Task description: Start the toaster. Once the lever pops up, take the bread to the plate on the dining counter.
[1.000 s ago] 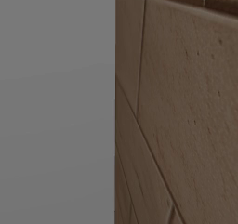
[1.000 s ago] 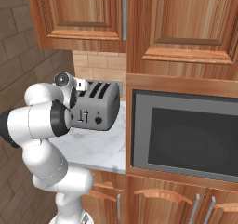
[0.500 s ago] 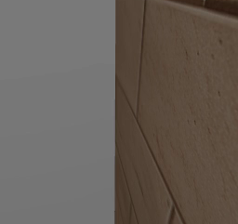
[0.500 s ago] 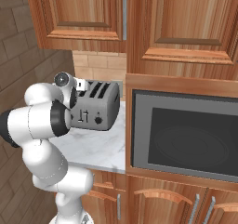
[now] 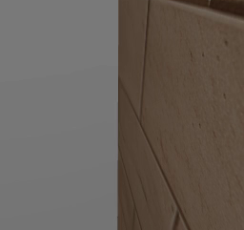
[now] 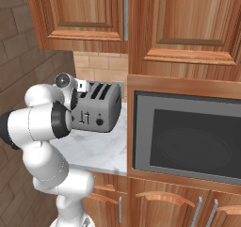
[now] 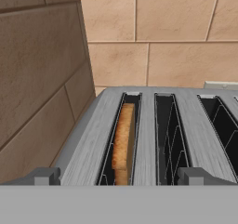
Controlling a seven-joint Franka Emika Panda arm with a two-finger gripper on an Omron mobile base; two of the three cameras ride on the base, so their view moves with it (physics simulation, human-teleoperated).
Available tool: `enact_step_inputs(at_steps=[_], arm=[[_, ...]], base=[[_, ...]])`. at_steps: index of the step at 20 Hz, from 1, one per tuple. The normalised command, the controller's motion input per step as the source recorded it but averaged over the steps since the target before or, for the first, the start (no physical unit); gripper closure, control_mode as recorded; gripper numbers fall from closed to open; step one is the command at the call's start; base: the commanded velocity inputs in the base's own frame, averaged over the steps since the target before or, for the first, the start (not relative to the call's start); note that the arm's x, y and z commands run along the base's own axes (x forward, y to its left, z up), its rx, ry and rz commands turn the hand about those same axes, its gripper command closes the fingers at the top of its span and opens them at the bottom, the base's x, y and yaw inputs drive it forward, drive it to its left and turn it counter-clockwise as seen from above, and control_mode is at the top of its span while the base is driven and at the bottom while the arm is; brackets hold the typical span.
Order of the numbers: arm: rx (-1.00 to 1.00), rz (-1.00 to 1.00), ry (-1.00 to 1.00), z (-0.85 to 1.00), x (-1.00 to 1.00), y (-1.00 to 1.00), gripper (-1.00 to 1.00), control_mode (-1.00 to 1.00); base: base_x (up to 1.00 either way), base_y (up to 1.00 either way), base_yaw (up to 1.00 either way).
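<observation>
Nothing has moved since the earlier frames: arm, toaster and camera views sit exactly as they did a second ago. You have the hand parked above the left end of the toaster (image 6: 96, 107), which stands on the marble worktop (image 6: 96, 150) against the tiled wall, just left of the built-in microwave (image 6: 188, 139). From the hand view you look down into the slots, and the bread (image 7: 122, 141) stands on edge in the leftmost slot, its top about level with the slot mouth. The two finger tips (image 7: 44, 176) rise at the bottom of that view, spread far apart, so the jaws are released and hold nothing.

By my reading, you are at the very first step: the toaster is not yet started. On its front face a dark lever slot (image 6: 86, 116) and a round knob (image 6: 99, 121) show in the right base view; I cannot tell from here whether the lever is up or down.

Your next move, as I judge it, calls for bringing the hand forward and down over the front face so that a finger lands on the lever, then pressing straight down. Keep clear of the brick side wall (image 7: 37, 79), which stands close on the left.
</observation>
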Motion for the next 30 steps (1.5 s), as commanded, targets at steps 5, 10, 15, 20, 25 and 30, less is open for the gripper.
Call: enact_step_inputs(at_steps=[5, 10, 15, 20, 25, 30], arm=[[0.0, 0.0, 0.0, 0.0, 0.0, 0.0, -1.0, -1.0], [0.0, 0.0, 0.0, 0.0, 0.0, 0.0, -1.0, -1.0], [0.0, 0.0, 0.0, 0.0, 0.0, 0.0, -1.0, -1.0], [0.0, 0.0, 0.0, 0.0, 0.0, 0.0, -1.0, -1.0], [0.0, 0.0, 0.0, 0.0, 0.0, 0.0, -1.0, -1.0], [0.0, 0.0, 0.0, 0.0, 0.0, 0.0, -1.0, -1.0]], base=[[0.0, 0.0, 0.0], [0.0, 0.0, 0.0], [0.0, 0.0, 0.0], [0.0, 0.0, 0.0], [0.0, 0.0, 0.0], [0.0, 0.0, 0.0]])
